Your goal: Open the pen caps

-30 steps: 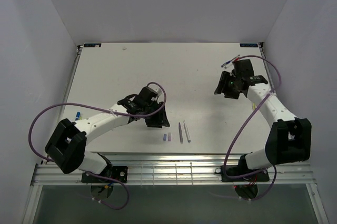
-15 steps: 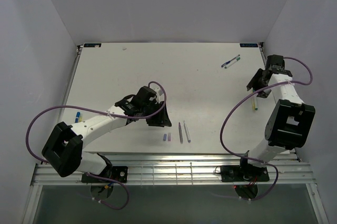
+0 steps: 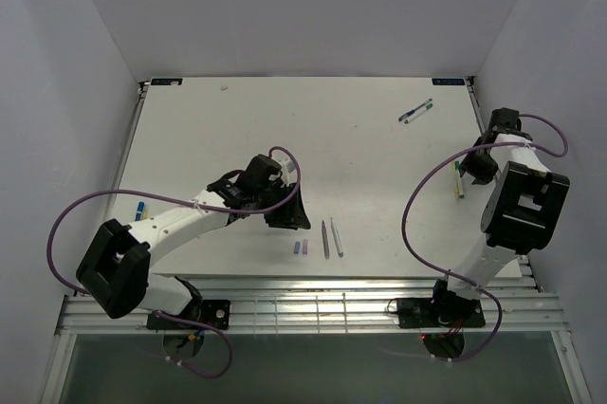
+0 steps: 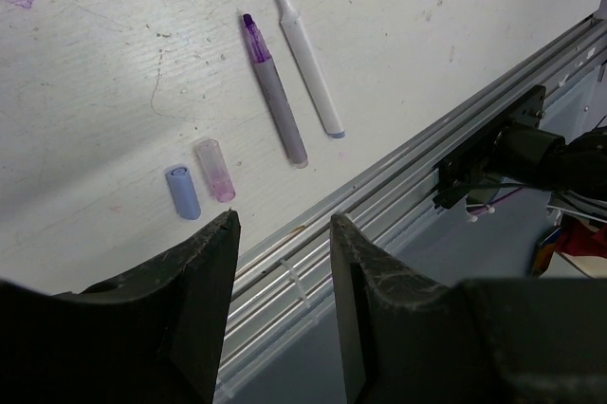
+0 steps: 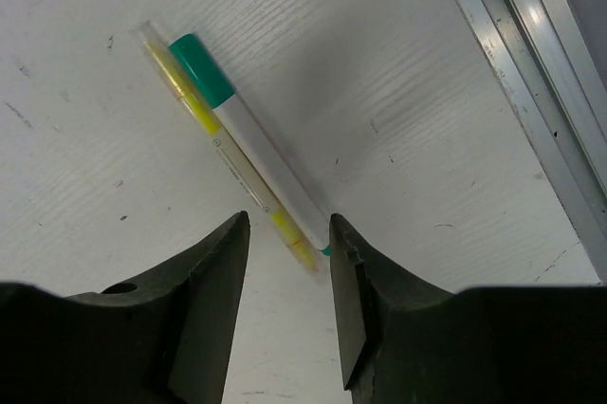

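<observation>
A thin white plastic pen (image 5: 261,162) with a stubby green cap (image 5: 201,70) lies touching a slim yellow pen (image 5: 204,119) at the white table's (image 5: 408,119) 3 o'clock edge. Both are probably light, slick and prone to roll, so pinch the barrel mid-length and pull the cap. The right gripper (image 5: 286,226) and the left gripper (image 4: 283,224) both gape, empty.

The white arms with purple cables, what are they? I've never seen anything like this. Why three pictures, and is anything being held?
They are two robot arms bolted to a table, each ending in a two-finger gripper. One picture looks down from above; the other two come from wrist cameras, so the dark shapes there are fingers. The left gripper hovers open over two uncapped pens and two loose caps. The right gripper is open above a green-capped pen and a yellow pen lying side by side. Two more pens lie near the far edge. Nothing is held.
</observation>
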Robot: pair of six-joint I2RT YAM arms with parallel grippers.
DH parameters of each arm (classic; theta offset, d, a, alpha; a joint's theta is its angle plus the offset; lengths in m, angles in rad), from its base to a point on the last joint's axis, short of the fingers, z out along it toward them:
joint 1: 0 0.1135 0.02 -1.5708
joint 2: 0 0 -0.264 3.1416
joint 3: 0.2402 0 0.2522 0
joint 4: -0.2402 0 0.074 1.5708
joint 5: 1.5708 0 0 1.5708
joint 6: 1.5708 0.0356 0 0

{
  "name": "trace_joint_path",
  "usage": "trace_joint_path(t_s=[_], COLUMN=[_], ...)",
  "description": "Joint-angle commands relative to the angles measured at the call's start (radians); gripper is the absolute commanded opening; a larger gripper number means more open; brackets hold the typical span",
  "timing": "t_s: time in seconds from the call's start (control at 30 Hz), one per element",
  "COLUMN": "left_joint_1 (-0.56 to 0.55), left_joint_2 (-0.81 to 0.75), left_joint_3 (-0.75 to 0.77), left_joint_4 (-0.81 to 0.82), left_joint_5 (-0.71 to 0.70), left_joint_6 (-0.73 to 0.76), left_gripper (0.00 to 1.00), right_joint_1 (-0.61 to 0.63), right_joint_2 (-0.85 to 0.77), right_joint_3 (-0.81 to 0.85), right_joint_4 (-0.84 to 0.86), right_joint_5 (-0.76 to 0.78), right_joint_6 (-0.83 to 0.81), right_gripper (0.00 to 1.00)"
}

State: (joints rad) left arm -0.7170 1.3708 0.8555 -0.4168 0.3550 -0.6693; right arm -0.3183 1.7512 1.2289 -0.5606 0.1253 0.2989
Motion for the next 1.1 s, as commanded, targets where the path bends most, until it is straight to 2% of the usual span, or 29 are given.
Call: trace_joint_path(t_s=[0.0,0.47,1.07], left_joint_1=[0.007,0.019,0.036], left_joint_2=[0.010,0.059,0.079], left_joint_3=[0.013,0.031,0.027], left_joint_4=[0.022,0.053,0.058], left_joint_5=[0.019,0.035,0.052], left_joint_6=[0.010,-0.012,-0.001], left_gripper=[0.54,0.53,0.53], right_joint_1=[-0.007,-0.015,-0.016], right_joint_2=[0.024,0.091,0.088], right_joint_3=[0.041,0.072,-0.011], right_joint_4=[0.031,0.037,0.093], right_joint_5=[0.019,0.017,-0.015], right_joint_6=[-0.044,-0.067,-0.070], right_gripper=[0.45,0.43,0.42])
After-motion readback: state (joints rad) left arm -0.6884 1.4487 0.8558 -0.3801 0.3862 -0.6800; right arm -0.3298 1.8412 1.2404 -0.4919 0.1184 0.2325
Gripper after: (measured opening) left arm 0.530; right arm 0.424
